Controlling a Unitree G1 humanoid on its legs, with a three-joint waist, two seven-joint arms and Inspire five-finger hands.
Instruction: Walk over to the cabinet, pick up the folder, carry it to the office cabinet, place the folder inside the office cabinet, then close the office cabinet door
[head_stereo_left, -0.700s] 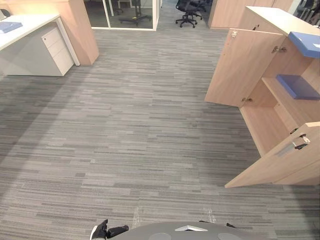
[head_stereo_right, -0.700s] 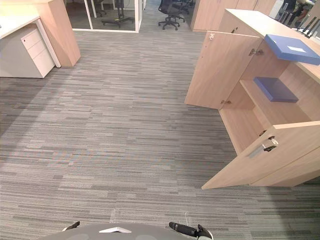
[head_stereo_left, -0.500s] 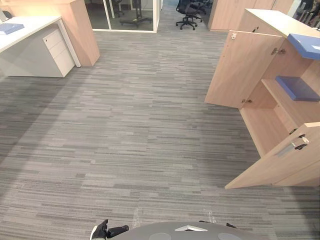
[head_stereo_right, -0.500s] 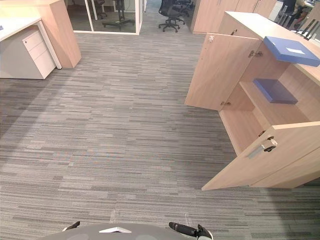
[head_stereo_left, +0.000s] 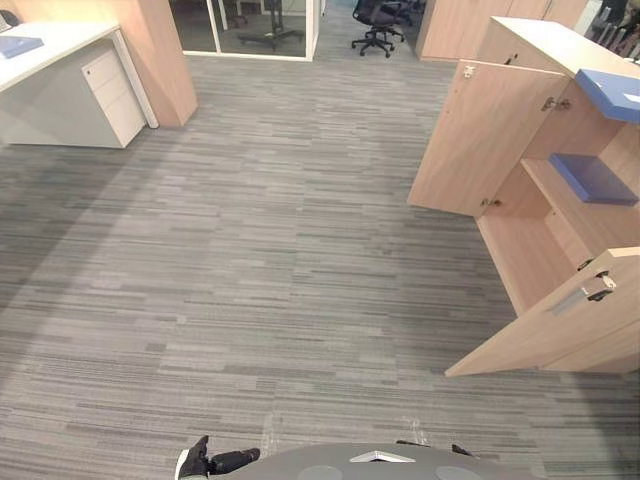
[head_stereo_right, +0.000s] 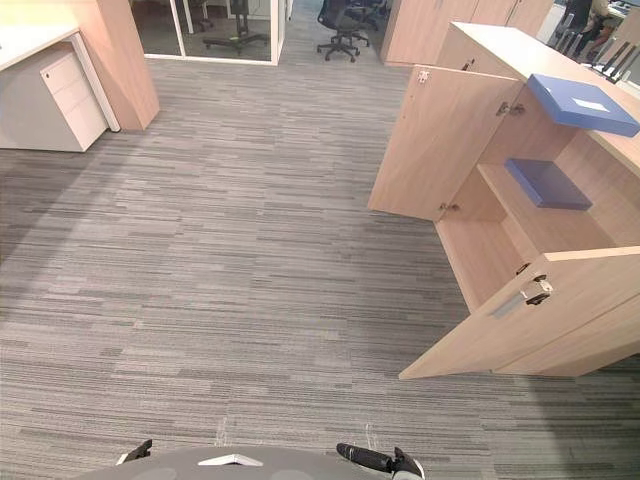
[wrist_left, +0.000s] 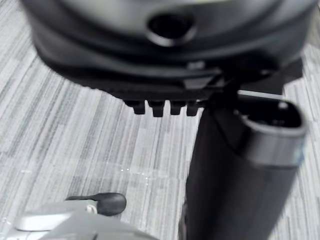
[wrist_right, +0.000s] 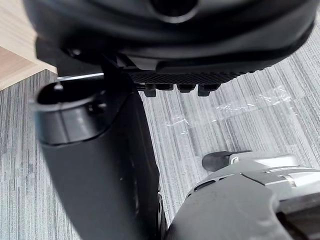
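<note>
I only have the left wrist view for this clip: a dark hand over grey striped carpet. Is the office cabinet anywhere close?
Observer: Yes. The office cabinet stands ahead on the robot's right, with its far door and near door both swung open.
Reviewer: Any folder in sight?
Observer: A blue folder lies flat on top of that cabinet.
Reviewer: Is the right hand carrying anything?
Observer: No. The right hand hangs low by the robot's side, open and empty.
</note>
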